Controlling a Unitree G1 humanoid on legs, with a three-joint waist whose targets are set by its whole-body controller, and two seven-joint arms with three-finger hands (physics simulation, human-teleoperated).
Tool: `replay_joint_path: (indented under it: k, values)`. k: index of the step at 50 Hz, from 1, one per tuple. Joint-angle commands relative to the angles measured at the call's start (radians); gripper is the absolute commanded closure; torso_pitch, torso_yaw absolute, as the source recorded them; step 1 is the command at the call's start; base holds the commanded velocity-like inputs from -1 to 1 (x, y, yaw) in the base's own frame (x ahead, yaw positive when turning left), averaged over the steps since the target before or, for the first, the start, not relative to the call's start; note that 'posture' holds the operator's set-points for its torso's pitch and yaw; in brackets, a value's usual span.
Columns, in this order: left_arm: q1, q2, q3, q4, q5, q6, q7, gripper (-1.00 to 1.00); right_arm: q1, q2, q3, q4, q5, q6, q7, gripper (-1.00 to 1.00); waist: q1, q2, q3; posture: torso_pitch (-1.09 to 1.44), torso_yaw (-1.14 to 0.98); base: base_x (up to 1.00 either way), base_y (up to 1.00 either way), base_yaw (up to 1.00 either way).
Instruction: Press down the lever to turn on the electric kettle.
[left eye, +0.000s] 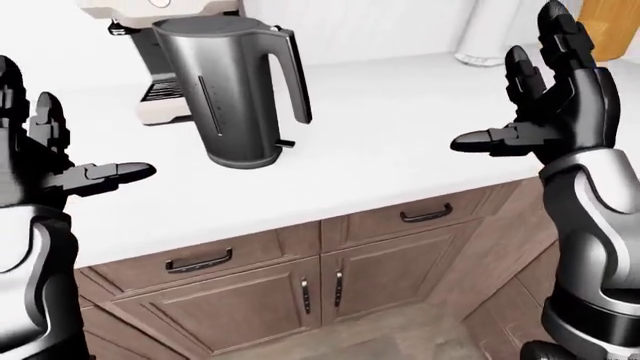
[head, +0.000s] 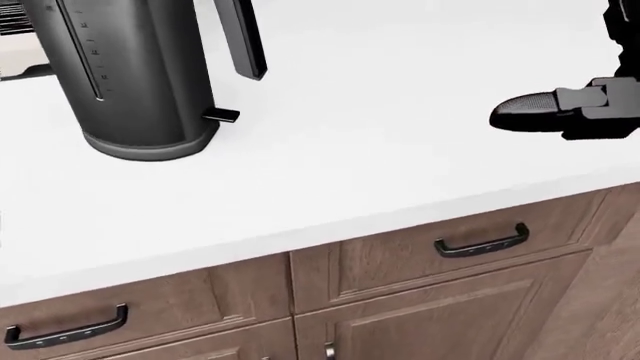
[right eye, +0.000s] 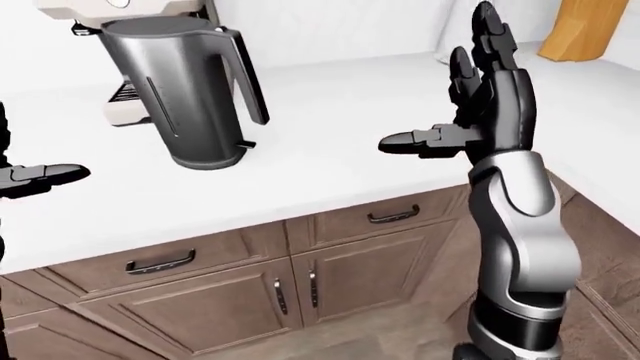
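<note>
Kettle (left eye: 235, 97) upright on counter (left eye: 400, 142), far left, lever (left eye: 285, 143) at base unpressed | left hand (left eye: 45, 161), right hand (left eye: 545, 112) spread wide, empty, well apart from it | Risk: sideways contact shoves kettle rather than depressing lever

The kettle (head: 140, 75) gauge marks are plainly visible in the head view.

Even, bright, diffuse render lighting; white counter (head: 400, 150) nearly blown out. Soft vertical highlights ran down kettle (left eye: 235, 97) body, faint shadow at its base. All views sharp, no blur, no edge distortion.
</note>
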Motion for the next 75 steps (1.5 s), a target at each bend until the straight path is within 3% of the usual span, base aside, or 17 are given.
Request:
replay_joint_path:
  k: [1, 5, 8, 17, 21, 22, 23, 29, 37, 50, 51, 57, 62, 63, 66, 69, 75]
  values:
    - [-0.027, 0.03, 0.034, -0.038, 0.001, -0.033, 0.007, -1.0, -0.037, -0.012, 0.001, -0.042, 0.005, -0.032, 0.005, -1.0, 0.009, 0.0, -0.025, 0.0, 0.0, 0.14, 0.09, 0.0]
    - [-0.026, 0.03, 0.036, -0.04, 0.0, -0.031, 0.007, -1.0, -0.036, -0.013, 0.0, -0.043, 0.005, -0.032, 0.006, -1.0, 0.004, 0.042, -0.009, 0.0, 0.0, 0.15, 0.11, 0.0]
    - [-0.025, 0.03, 0.036, -0.042, 0.0, -0.031, 0.008, -1.0, -0.039, -0.015, -0.001, -0.045, 0.007, -0.028, 0.006, -1.0, -0.004, 0.125, -0.029, 0.0, 0.0, 0.15, 0.11, 0.0]
    - [-0.03, 0.032, 0.036, -0.045, -0.002, -0.025, 0.01, -1.0, -0.048, -0.018, -0.001, -0.042, 0.005, -0.025, 0.003, -1.0, 0.014, 0.052, -0.012, 0.0, 0.0, 0.15, 0.11, 0.0]
    - [-0.031, 0.035, 0.037, -0.045, -0.004, -0.023, 0.011, -1.0, -0.053, -0.018, 0.0, -0.032, -0.001, -0.027, -0.003, -1.0, 0.021, -0.021, -0.023, 0.0, 0.0, 0.12, 0.09, 0.0]
    - [-0.031, 0.035, 0.037, -0.045, -0.004, -0.024, 0.011, -1.0, -0.054, -0.019, 0.0, -0.031, -0.002, -0.027, -0.004, -1.0, 0.026, -0.019, -0.037, 0.0, 0.0, 0.06, 0.02, 0.0]
    - [-0.032, 0.035, 0.037, -0.044, -0.004, -0.024, 0.011, -1.0, -0.057, -0.02, 0.0, -0.032, 0.0, -0.022, -0.006, -1.0, 0.021, 0.007, -0.013, 0.0, 0.0, 0.03, 0.0, 0.0]
    - [-0.031, 0.037, 0.039, -0.04, -0.005, -0.027, 0.011, -1.0, -0.054, -0.021, -0.003, -0.033, 0.004, -0.022, -0.008, -1.0, 0.018, 0.032, -0.028, 0.0, 0.0, 0.01, 0.0, 0.0]
    - [-0.033, 0.036, 0.033, -0.034, -0.001, -0.032, 0.011, -1.0, -0.089, -0.03, -0.039, 0.01, 0.073, 0.004, -0.059, -1.0, 0.012, 0.038, -0.021, 0.0, 0.0, 0.0, 0.0, 0.0]
    - [-0.029, 0.038, 0.039, -0.038, 0.001, -0.032, 0.008, -1.0, -0.097, -0.066, -0.016, 0.096, 0.048, -0.1, -0.123, -1.0, 0.01, 0.038, -0.012, 0.0, 0.0, 0.0, 0.0, 0.0]
    - [-0.03, 0.038, 0.04, -0.038, 0.0, -0.031, 0.009, -1.0, -0.096, -0.067, -0.011, 0.092, 0.047, -0.099, -0.114, -1.0, 0.039, 0.043, -0.025, 0.0, 0.0, 0.0, 0.0, 1.0]
    - [-0.029, 0.039, 0.04, -0.045, -0.003, -0.025, 0.011, -1.0, -0.105, -0.064, -0.013, 0.101, 0.029, -0.095, -0.122, -1.0, 0.044, 0.029, -0.003, 0.0, 0.0, 0.0, 0.0, 1.0]
    - [-0.031, 0.04, 0.041, -0.047, -0.003, -0.022, 0.011, -1.0, -0.107, -0.063, -0.014, 0.101, 0.018, -0.073, -0.125, -1.0, 0.019, -0.035, 0.011, 0.0, 0.0, 0.0, 0.0, 0.39]
    - [-0.031, 0.041, 0.041, -0.046, -0.003, -0.022, 0.011, -1.0, -0.106, -0.064, -0.015, 0.1, 0.024, -0.062, -0.124, -1.0, 0.02, -0.001, 0.006, 0.0, 0.0, 0.0, 0.0, 0.0]
    - [-0.031, 0.041, 0.042, -0.048, -0.004, -0.021, 0.012, -1.0, -0.114, -0.065, -0.017, 0.103, 0.036, -0.032, -0.136, -1.0, 0.021, 0.013, -0.005, 0.0, 0.0, 0.0, 0.0, 0.0]
    - [-0.032, 0.04, 0.04, -0.044, -0.002, -0.025, 0.013, -1.0, -0.121, -0.068, -0.015, 0.106, 0.034, -0.026, -0.145, -1.0, 0.015, 0.05, -0.008, 0.0, 0.0, 0.0, 0.0, 0.0]
    - [-0.052, 0.054, 0.052, -0.01, 0.002, -0.062, 0.064, -1.0, -0.118, -0.062, 0.0, 0.142, 0.012, -0.037, -0.123, -1.0, 0.011, 0.043, -0.01, 0.0, 0.0, 0.0, 0.0, 0.0]
